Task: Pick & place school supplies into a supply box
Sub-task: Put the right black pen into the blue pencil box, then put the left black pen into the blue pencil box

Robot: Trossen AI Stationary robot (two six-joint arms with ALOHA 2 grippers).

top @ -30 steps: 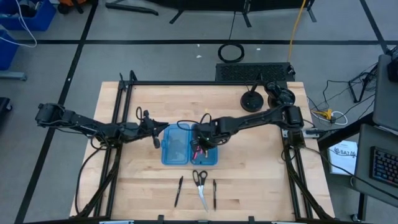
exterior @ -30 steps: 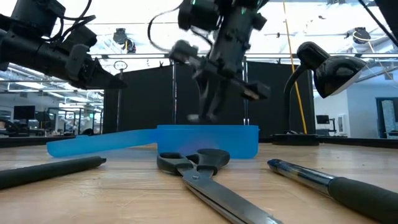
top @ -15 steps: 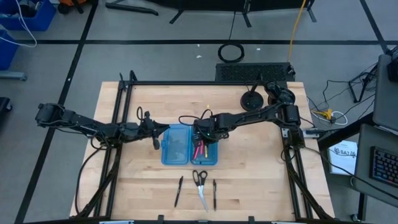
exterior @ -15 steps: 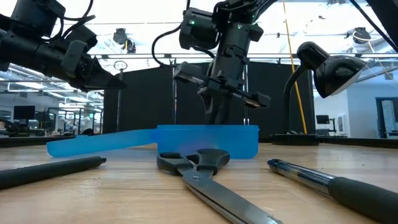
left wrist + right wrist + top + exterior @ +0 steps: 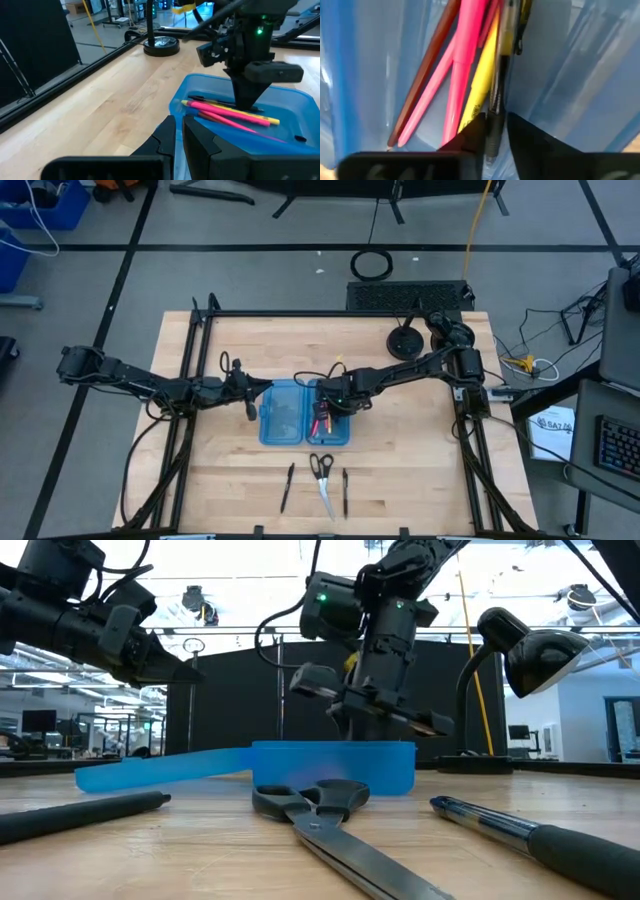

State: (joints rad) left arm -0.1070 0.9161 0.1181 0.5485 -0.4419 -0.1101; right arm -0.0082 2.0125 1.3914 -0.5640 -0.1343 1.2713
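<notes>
Wooden tabletop (image 5: 400, 470) carries an open blue supply box (image 5: 283, 412) at its middle; right gripper (image 5: 322, 406) dips into its right half, fingers slightly parted astride a black pen (image 5: 496, 107) beside pink pens (image 5: 226, 111); left gripper (image 5: 254, 397), pressed together, hovers by the box's left edge; scissors (image 5: 322, 477) lie nearer the front

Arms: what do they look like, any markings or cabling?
Both arms are dark, jointed, with loose black cables looping beside them. The left end effector and the right end effector each have two dark, tapered fingers. A green light glows on the right wrist.
</notes>
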